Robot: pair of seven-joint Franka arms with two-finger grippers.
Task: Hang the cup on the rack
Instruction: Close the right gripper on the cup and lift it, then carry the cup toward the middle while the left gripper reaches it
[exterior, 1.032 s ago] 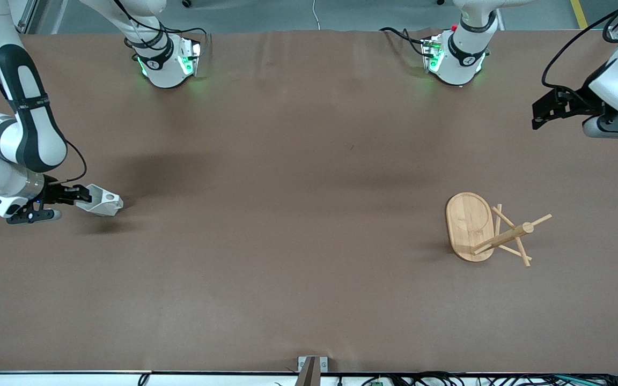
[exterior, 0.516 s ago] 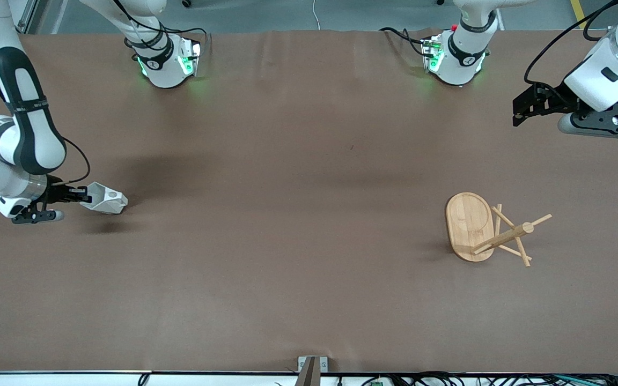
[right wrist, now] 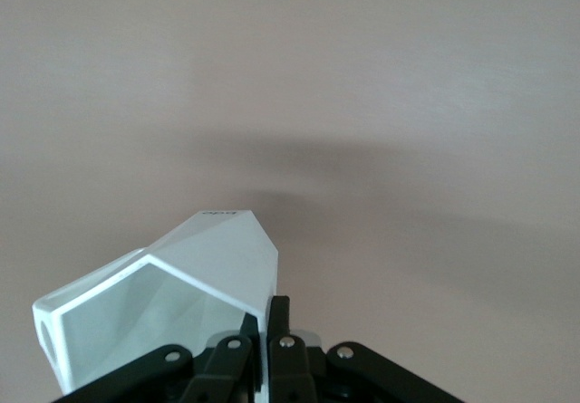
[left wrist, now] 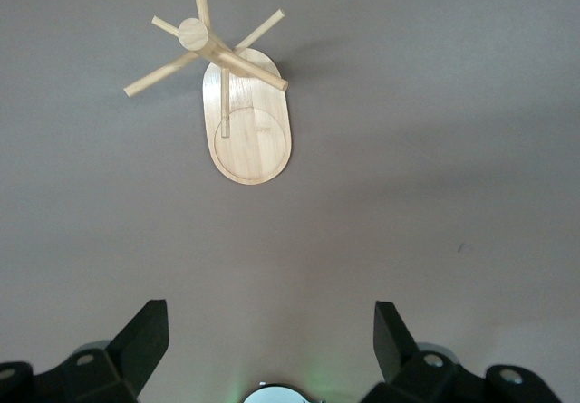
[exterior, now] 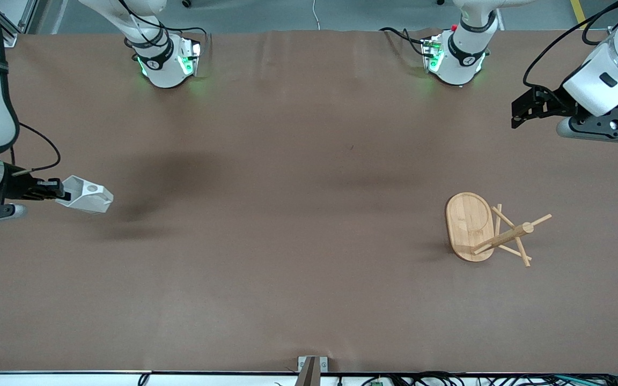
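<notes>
The right gripper (exterior: 54, 190) is clamped on the rim of a white faceted cup (exterior: 86, 195), holding it up in the air over the table (exterior: 287, 214) at the right arm's end, well apart from the rack (exterior: 494, 230). In the right wrist view the gripper (right wrist: 265, 326) has its fingers pinched together on the wall of the cup (right wrist: 172, 308), whose open mouth shows. The left gripper (exterior: 521, 110) hangs with its fingers spread wide and nothing between them, above the table near the rack. The rack, a light wooden mug tree with an oval base, a central post and thin pegs, stands upright on the table at the left arm's end; the left wrist view shows it (left wrist: 240, 104) from above, past the gripper (left wrist: 272, 331).
</notes>
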